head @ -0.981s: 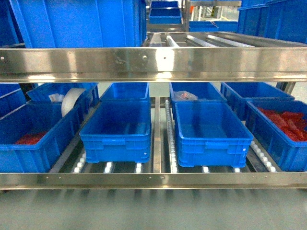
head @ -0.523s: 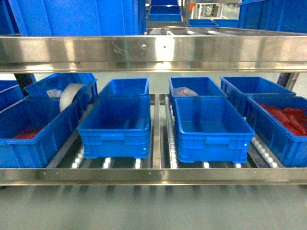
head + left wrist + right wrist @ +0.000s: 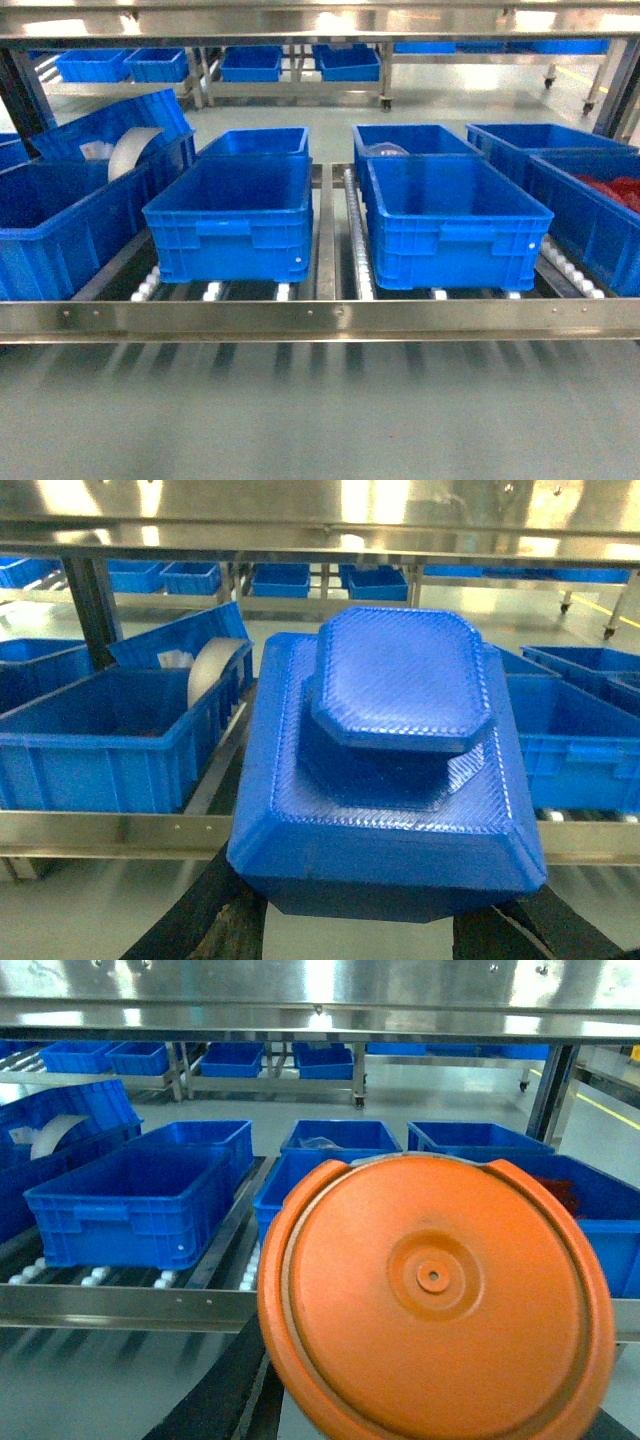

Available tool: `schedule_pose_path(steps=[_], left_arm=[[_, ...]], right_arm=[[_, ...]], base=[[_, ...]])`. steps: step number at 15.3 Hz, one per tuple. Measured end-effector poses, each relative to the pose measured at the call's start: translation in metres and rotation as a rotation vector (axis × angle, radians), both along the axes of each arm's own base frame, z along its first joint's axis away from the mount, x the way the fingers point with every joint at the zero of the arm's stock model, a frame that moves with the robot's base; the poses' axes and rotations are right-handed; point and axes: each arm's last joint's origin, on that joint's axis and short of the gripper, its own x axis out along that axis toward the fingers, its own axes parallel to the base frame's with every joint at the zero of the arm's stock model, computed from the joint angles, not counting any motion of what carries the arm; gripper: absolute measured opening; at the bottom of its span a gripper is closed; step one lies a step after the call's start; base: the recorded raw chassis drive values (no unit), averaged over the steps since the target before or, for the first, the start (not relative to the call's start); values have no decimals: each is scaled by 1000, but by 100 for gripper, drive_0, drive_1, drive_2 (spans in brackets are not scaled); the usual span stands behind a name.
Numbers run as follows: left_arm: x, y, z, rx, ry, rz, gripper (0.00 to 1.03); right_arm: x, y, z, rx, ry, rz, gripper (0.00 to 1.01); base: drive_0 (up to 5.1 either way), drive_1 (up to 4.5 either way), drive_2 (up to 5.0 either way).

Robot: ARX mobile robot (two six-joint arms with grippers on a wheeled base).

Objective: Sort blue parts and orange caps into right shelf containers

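A stepped blue part (image 3: 390, 780) with chamfered corners fills the left wrist view. My left gripper (image 3: 365, 932) is shut on it, and its dark fingers (image 3: 210, 920) show below it. In the right wrist view a round orange cap (image 3: 435, 1295) is held in my shut right gripper (image 3: 420, 1432). The steel shelf (image 3: 320, 318) stands ahead with its roller tracks. On it sit blue containers: one left of centre (image 3: 232, 225), one right of centre (image 3: 450, 230), and one at the far right (image 3: 585, 225) holding red pieces (image 3: 612, 190). Neither gripper appears in the head view.
A crate on the left (image 3: 60, 235) has a tilted crate behind it holding a white roll (image 3: 128, 150). Smaller crates (image 3: 258, 142) stand behind the front row. More blue bins (image 3: 250, 63) sit on a far rack. Grey floor lies before the shelf rail.
The head view has dropped and drawn nearer. The upper steel rail has risen to the frame's top edge, and the far rack now shows behind the crates.
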Motion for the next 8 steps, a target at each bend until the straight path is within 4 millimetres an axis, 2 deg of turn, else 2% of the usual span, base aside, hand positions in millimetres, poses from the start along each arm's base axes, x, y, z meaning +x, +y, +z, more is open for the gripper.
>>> schedule_pose_path(steps=[8], left_arm=[[0,0,0,0,-1,1,42]], right_arm=[[0,0,0,2,1,0,43]], base=[[0,0,0]])
